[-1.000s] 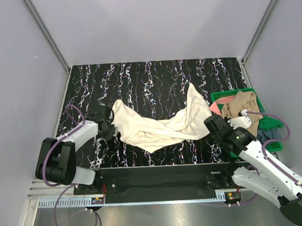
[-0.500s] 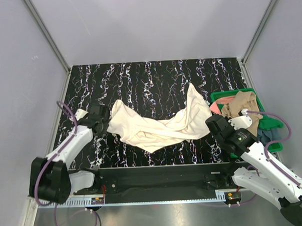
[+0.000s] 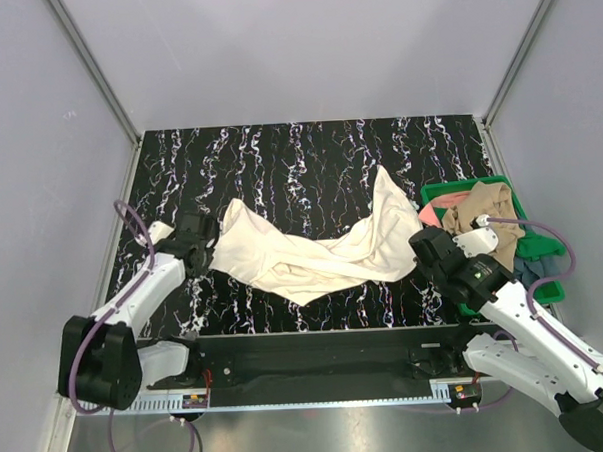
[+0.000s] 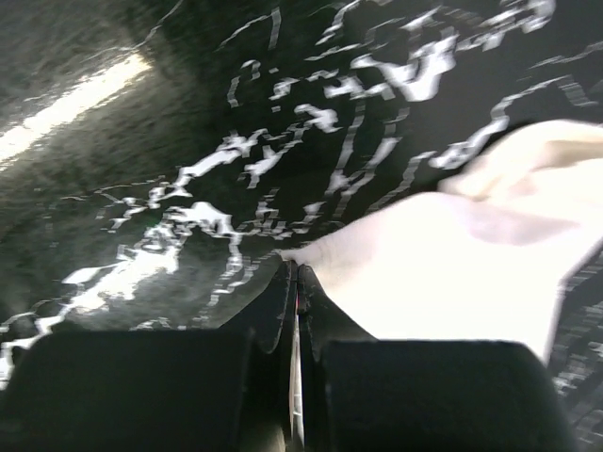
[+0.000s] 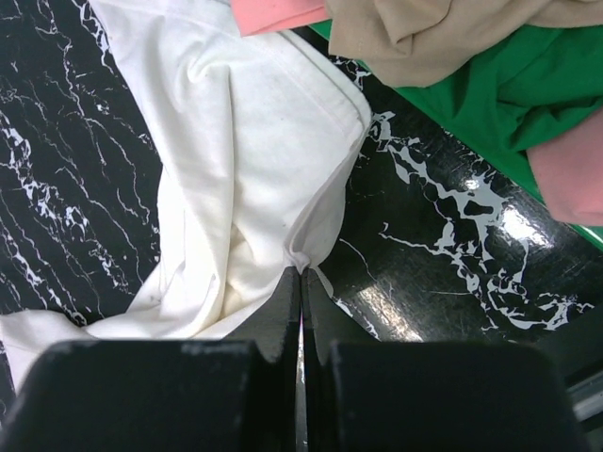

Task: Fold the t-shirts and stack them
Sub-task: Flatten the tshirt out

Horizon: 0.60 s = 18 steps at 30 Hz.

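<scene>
**Left jaws:** pressed together on a corner of the cream t-shirt [image 4: 443, 264], with cloth fanning out from their tips. **Right jaws:** pinched tight on a gather of the same shirt's hem, which puckers at the tips.

**Position:** the shirt lies slack and twisted across the middle of the worktop [image 3: 308, 156]. It runs from about a quarter of the way in from the left edge to just beside the green bin [image 3: 440, 190] at the right edge. One peak points toward the far edge.

**Step in hand (judged):** opening the shirt flat before the first fold.
- Draw your two holds apart evenly and low over the worktop until the central twist opens.
- Both grips look thin, so pull gently or the cloth may slip out.
- Keep your right hold away from the bin's rim and from the tan t-shirt [image 3: 481, 206] draped over it, so you drag nothing out.

**Overhead view only:**
- It shows the shirt's full span, the twist, and both arms at once.
- It also shows a grey-blue t-shirt [image 3: 529, 269] low in the bin.

**Right wrist view only:**
- It shows the pucker and the hem seam at the grasp.
- It shows a salmon-pink t-shirt [image 5: 273, 11] lying against the cream cloth beside the tan one.

**Left wrist view:** it is blurred and confirms only that the corner sits between the tips. It shows nothing of the bin.
</scene>
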Tool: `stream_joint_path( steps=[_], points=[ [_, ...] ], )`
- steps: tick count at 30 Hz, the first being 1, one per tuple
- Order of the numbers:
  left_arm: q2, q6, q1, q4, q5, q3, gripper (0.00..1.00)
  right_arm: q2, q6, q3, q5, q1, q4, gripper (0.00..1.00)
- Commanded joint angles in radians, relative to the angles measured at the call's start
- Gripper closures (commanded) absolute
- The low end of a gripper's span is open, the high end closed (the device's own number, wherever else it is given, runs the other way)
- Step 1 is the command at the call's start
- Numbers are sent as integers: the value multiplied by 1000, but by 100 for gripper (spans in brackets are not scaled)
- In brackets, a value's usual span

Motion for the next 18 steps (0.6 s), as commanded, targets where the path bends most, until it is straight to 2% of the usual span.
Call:
stream_joint_path(
  steps=[1,3,4,5,6,9,13,18],
  points=[
    [57,121,2,48,-25,19,100,-10,-23,13,-23,-8,42,100],
    [79,198,4,89,32,44,90,-16,-26,8,-26,-6,48,100],
    [88,233,4,90,38,62,80,-21,-28,7,-28,-6,50,100],
    [88,246,2,90,38,67,65,-22,-31,5,-28,-6,52,100],
    [85,259,2,88,32,70,59,-25,-33,5,-28,-6,53,100],
    [53,275,5,88,17,55,51,-31,-39,3,-32,-6,53,100],
    [41,266,4,111,46,-1,46,-45,-46,-3,-31,-6,61,100],
    [73,266,53,201,121,-36,44,-42,-63,0,-43,-8,88,100]
  ],
)
